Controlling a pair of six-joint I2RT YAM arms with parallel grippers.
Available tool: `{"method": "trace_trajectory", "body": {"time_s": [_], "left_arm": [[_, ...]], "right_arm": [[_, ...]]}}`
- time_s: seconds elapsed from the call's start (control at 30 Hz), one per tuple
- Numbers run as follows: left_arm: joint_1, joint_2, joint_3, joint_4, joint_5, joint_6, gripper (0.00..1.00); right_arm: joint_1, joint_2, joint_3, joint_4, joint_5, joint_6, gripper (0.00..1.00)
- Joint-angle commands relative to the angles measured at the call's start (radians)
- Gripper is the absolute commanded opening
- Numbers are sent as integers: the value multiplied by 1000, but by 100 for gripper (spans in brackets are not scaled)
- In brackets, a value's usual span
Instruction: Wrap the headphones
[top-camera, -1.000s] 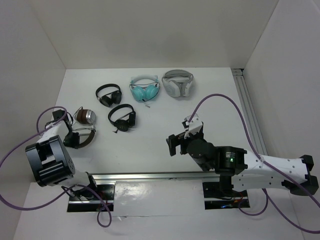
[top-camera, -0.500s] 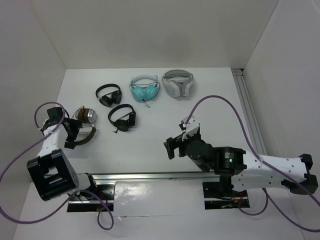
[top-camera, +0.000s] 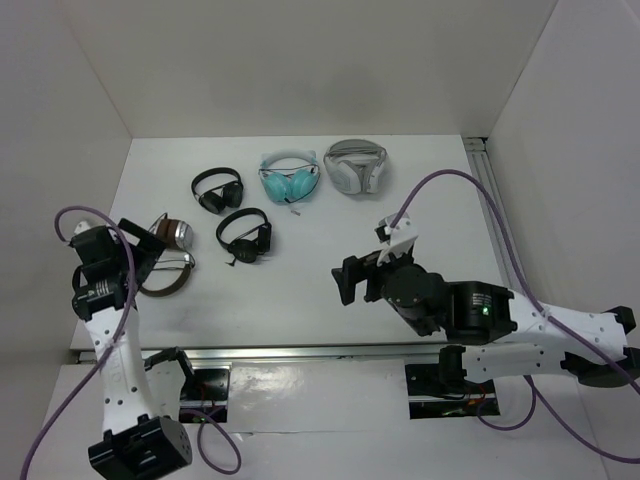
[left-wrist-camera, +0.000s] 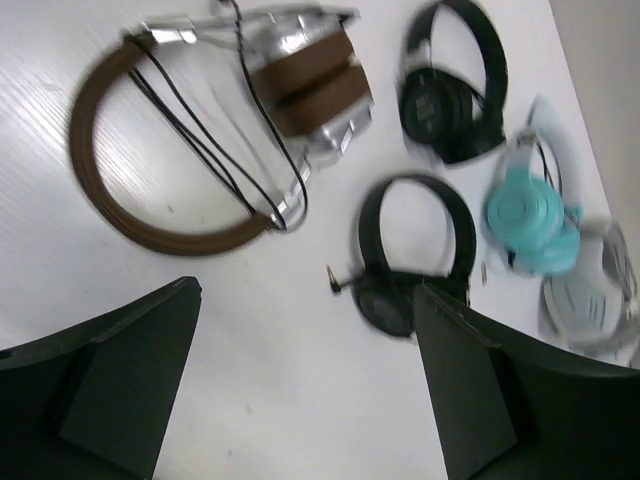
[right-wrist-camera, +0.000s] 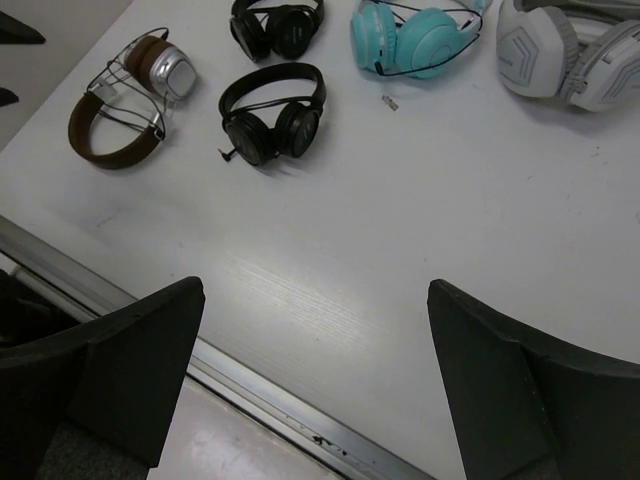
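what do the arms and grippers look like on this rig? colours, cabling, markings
Left arm and right arm: white link shells, black joint housings. A purple cable loops off each. A green light is lit on the right arm. Left gripper and right gripper: broad, flat, matte black fingers. No printed markings legible.

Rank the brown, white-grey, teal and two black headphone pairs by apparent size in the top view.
1. brown headphones, spread open, widest footprint.
2. white-grey pair and teal pair: too alike to split.
3. farther black pair and nearer black pair: alike, smallest.
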Motion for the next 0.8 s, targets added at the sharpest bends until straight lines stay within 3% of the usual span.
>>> {"method": "trace_trajectory", "body": {"time_s": [0.0,0.03,0.1,0.13,0.17,0.27,0.4,0.77], "left_arm": [[-7,-38,-38,-67,253,91,100],[-7,-96,-29,-85,318,109,100],[-7,-158,69,-146,305,169,100],[-32,-211,118,-188,266,185,100],[-66,-236,164,-235,124,185,100],[-163,-362,246,-324,-36,160,100],[-203,-544,269,-358,16,148,100],[-260,-546,312,-426,28,129,100]], "right_arm": [[9,2,91,-93,15,19,100],[9,2,127,-110,14,19,100],[9,2,169,-177,14,31,100],[9,2,203,-199,14,31,100],[9,2,215,-214,28,31,100],[9,-23,238,-267,28,44,100],[9,-81,229,-287,-13,54,100],[9,-159,227,-322,-65,87,100]]}}
